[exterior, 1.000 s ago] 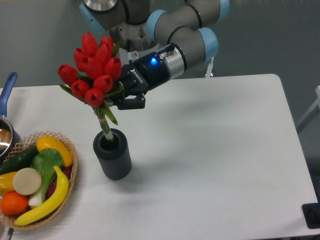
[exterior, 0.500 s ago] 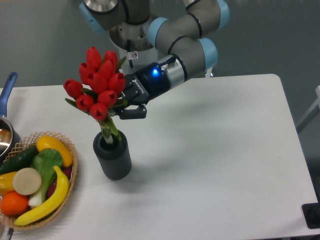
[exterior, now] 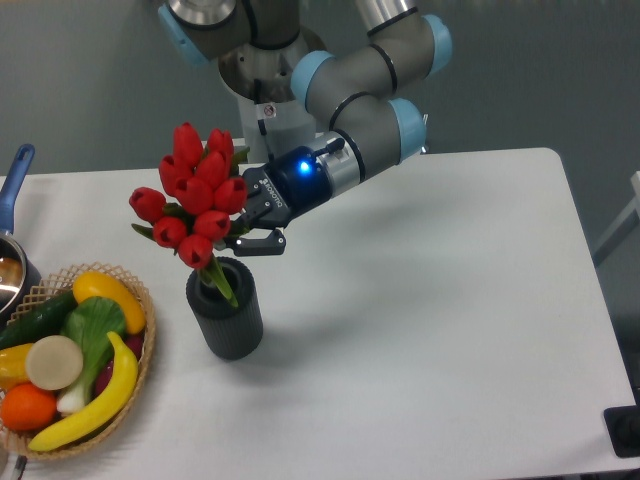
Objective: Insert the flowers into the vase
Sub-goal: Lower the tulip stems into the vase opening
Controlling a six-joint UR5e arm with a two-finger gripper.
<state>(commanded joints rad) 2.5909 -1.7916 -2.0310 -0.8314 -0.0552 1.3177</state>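
White worktop [exterior: 420, 300] fills the scene under a grey wall, and on its left part stands the vase [exterior: 225, 310], a short dark ribbed cylinder, upright. The flowers [exterior: 193, 205], a tight bunch of red tulip buds with green leaves, now sit lower than a second ago: the lowest bud hangs just above the vase's mouth and the green stems run down into it, where earlier a clear length of pale stem showed between bunch and rim. The bunch has also shifted a little to the right and stands less tilted, more nearly over the vase. By my reading the insertion is well under way, with the stems already inside, and what remains is to let the bunch settle and release it.

Just right of the blooms, the gripper [exterior: 248, 218] holds the bunch from the side, its dark fingers [exterior: 262, 241] closed around the stems and leaves beneath the buds. The wrist, with a blue light lit, slopes up and to the right to the grey and pale-blue joints of the arm [exterior: 365, 90], which reaches in from the far edge of the worktop.

Near the left edge lies a woven basket [exterior: 140, 365] of toy fruit and vegetables, well clear of the vase's base, and a blue-handled pot [exterior: 12, 200] sits beyond it.
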